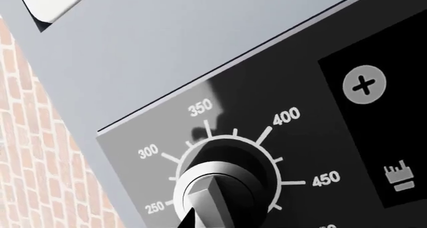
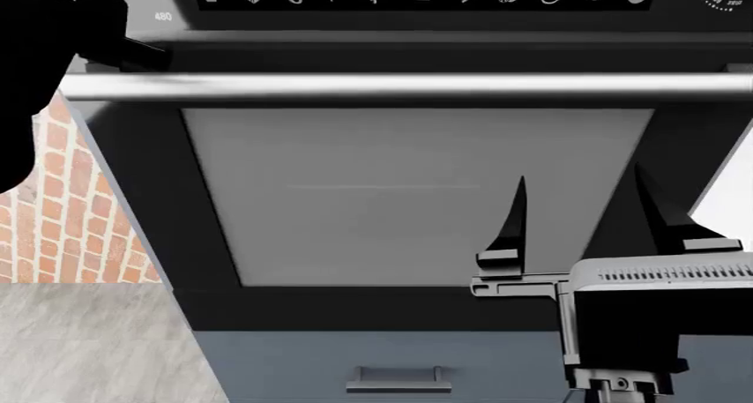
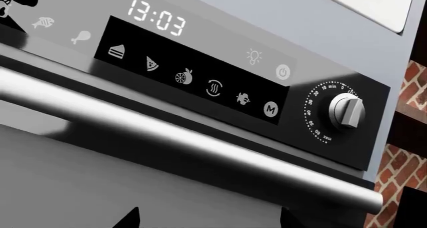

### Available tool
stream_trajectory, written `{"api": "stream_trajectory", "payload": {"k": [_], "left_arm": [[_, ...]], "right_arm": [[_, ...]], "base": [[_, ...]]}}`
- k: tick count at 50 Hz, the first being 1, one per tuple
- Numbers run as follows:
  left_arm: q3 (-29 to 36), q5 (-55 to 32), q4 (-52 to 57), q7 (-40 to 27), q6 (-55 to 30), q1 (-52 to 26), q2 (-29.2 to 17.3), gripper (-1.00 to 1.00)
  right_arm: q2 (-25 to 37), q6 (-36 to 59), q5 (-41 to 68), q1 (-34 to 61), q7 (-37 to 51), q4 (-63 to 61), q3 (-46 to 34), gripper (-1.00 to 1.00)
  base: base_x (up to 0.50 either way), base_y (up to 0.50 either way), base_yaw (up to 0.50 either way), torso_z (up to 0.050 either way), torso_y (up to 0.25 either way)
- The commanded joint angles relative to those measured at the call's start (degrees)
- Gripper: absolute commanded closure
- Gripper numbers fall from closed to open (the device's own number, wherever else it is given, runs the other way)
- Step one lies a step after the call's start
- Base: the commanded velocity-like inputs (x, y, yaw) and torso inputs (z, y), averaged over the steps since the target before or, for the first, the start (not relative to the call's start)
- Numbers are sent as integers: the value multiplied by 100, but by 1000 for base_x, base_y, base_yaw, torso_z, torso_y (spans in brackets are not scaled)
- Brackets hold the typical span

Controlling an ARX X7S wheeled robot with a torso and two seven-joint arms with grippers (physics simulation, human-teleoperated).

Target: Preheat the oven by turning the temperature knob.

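The temperature knob (image 1: 212, 194) is a grey ridged knob in a white ring on the oven's black panel, with dial marks from 250 to 450 around it. My left gripper (image 1: 212, 219) sits right at the knob. One black fingertip (image 1: 191, 219) lies against the ridge's side, and the jaws stand narrow around the ridge. In the head view the left arm (image 2: 53, 33) is a dark mass at the panel's upper left and hides the knob. My right gripper (image 2: 585, 222) hangs open in front of the oven door glass (image 2: 412, 191), holding nothing.
A long steel door handle (image 2: 400, 85) runs across the oven below the icon panel. At the panel's right end sits a timer knob (image 3: 347, 111), and the display (image 3: 157, 17) reads 13:03. A brick wall (image 2: 70, 209) flanks the oven. A drawer handle (image 2: 398, 381) lies below.
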Motion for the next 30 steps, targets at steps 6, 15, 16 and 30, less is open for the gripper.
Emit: {"api": "stream_trajectory", "payload": {"k": [6,15,16,30], "left_arm": [[36,672,-252,408,33,-255,89,100],[379,1138,-114,673,51,-348,53,100],[388,1148,-110,685,53,-349,53,100],[513,1347,-126,807,104,-361,65,100]], "right_arm": [[2,7,-3,-14,25,-28,-23,-100],[13,3,13,-6,36,-10,-20,-100],[14,5,12,-5,38,-9,-21,-100],[23,8,27,5,53,-5,-28,-100]], "base": [[14,0,-9,3,0],[16,0,-10,1,0],[15,0,-11,10,0],[17,0,-12,1,0]]}}
